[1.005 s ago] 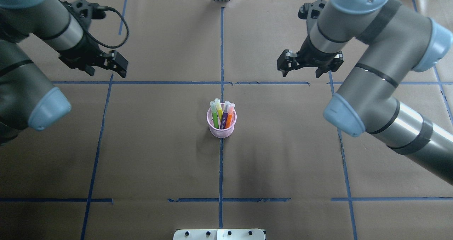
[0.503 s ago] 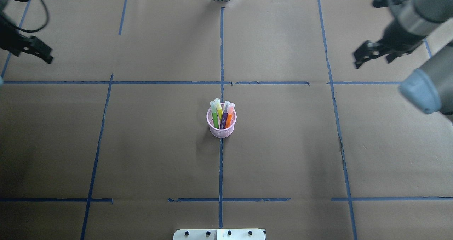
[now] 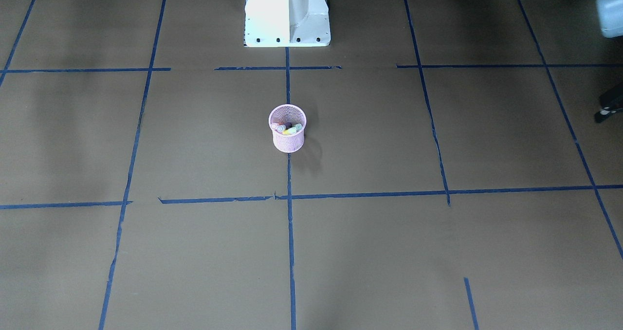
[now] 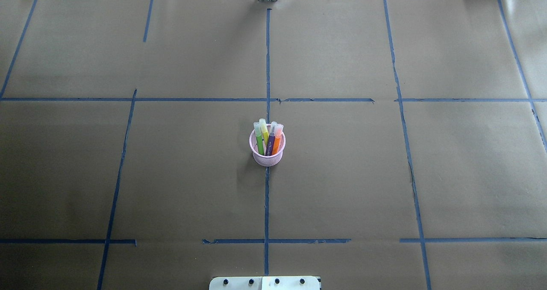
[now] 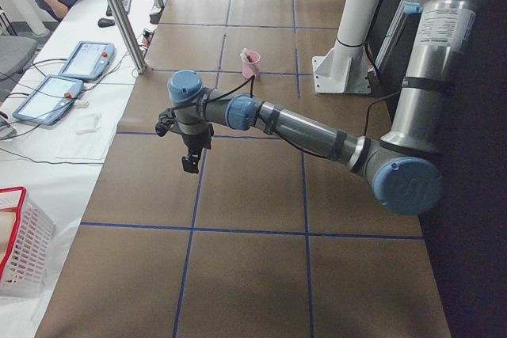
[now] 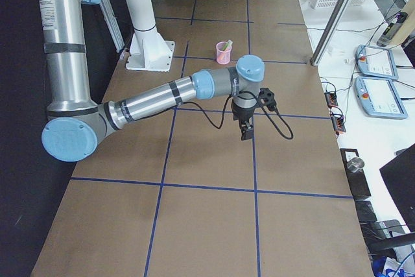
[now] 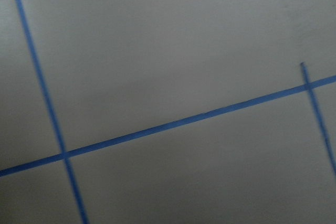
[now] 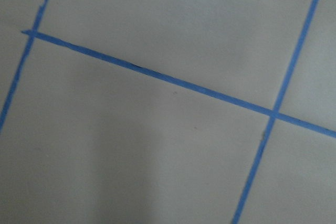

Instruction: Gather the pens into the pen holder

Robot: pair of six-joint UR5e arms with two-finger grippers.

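The pink wire-mesh pen holder [image 4: 267,158] stands upright at the table's middle on a blue tape line. Green [image 4: 259,143], yellowish [image 4: 265,132], purple [image 4: 271,145] and orange [image 4: 276,144] pens stand inside it, pale caps up. It also shows in the front-facing view [image 3: 288,143]. Neither gripper shows in the overhead view. My left gripper [image 5: 190,161] hovers over the table's left end, far from the holder. My right gripper [image 6: 246,132] hovers over the right end. Both are open. Both wrist views show only paper and tape.
Brown paper with blue tape lines [image 4: 266,67] covers the table. The robot's white pedestal [image 3: 287,13] stands at the near edge. A white basket [image 5: 20,251] and teach pendants [image 5: 87,59] lie beyond the far edge.
Both arms have swung outward, left arm to the left and right arm to the right, and have left the overhead view. The holder and pens have not moved.
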